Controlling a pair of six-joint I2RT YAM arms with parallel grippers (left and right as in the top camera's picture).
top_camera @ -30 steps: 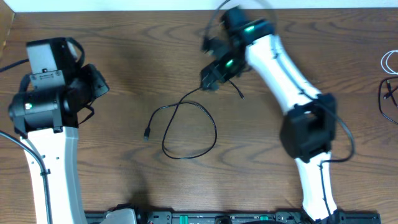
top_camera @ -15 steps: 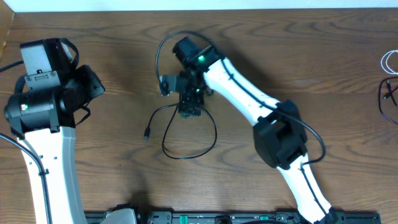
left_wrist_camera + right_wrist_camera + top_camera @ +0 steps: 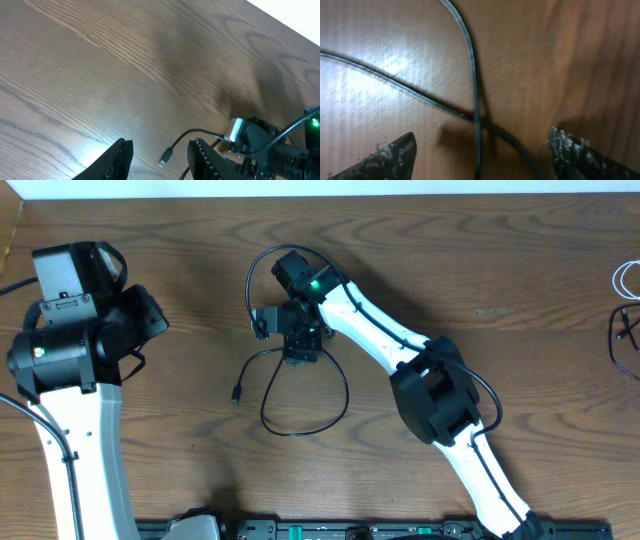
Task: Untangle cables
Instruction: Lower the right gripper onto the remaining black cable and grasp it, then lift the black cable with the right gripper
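Robotics lab bench, wood-grain table, white-and-black left arm at 8 o'clock, right arm from 5 o'clock, black equipment rail at 6 o'clock, loose cords at 3 o'clock.

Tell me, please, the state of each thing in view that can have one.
middle black cable: lying loose on the table, crossing itself in a loop, not held.
right claw: open, over the crossing of that cable.
left claw: open, empty, above the table.
white cable: at the table's right edge, partly out of view, untouched.
other black cable: beside the white one, untouched.
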